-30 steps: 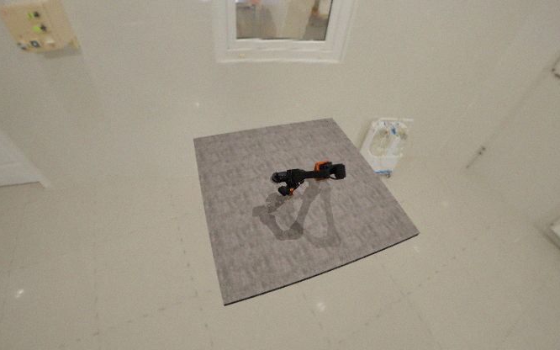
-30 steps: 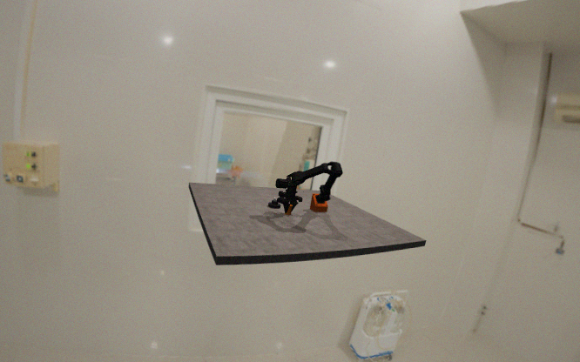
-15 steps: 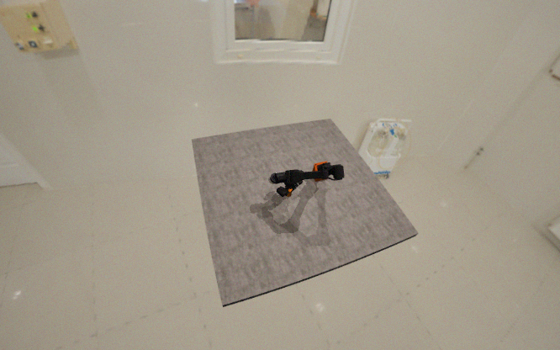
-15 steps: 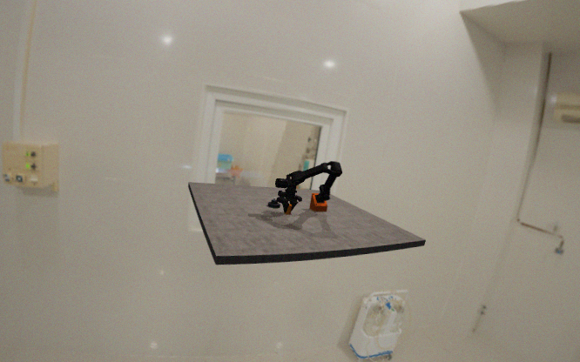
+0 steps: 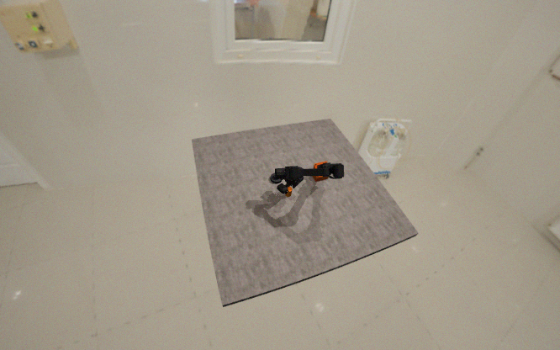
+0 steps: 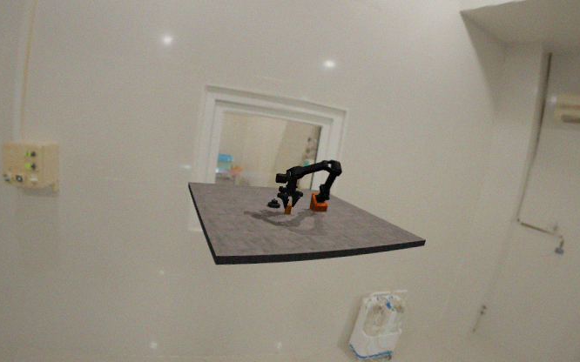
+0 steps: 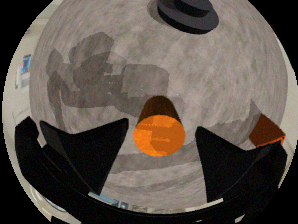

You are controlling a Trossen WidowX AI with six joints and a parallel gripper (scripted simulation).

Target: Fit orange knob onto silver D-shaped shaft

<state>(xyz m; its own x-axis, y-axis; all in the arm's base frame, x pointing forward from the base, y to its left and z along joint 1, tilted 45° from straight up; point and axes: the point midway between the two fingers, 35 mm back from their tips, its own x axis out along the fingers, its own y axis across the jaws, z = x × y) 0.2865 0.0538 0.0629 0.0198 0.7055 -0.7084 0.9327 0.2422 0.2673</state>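
Observation:
The orange knob point(image 5: 288, 191) point(image 6: 287, 209) point(image 7: 159, 136) stands on the table between the two fingers. Its round end faces the wrist camera, and its hole is hidden. My gripper point(image 6: 289, 206) point(image 7: 163, 127) is open, with a gap on each side of the knob in the wrist view. The dark round pedestal point(image 5: 275, 178) point(image 6: 273, 204) point(image 7: 187, 20) stands a short way from the knob, at the top edge of the wrist view and left of the gripper in the exterior view. The silver shaft and its flat side cannot be made out.
The arm's orange base point(image 5: 317, 177) point(image 6: 319, 205) point(image 7: 267, 131) is on the table point(image 5: 239, 261) point(image 6: 247, 237), to the right of the knob. In the top view the arm reaches over the table and partly covers the pedestal. Arm shadows fall beside the knob.

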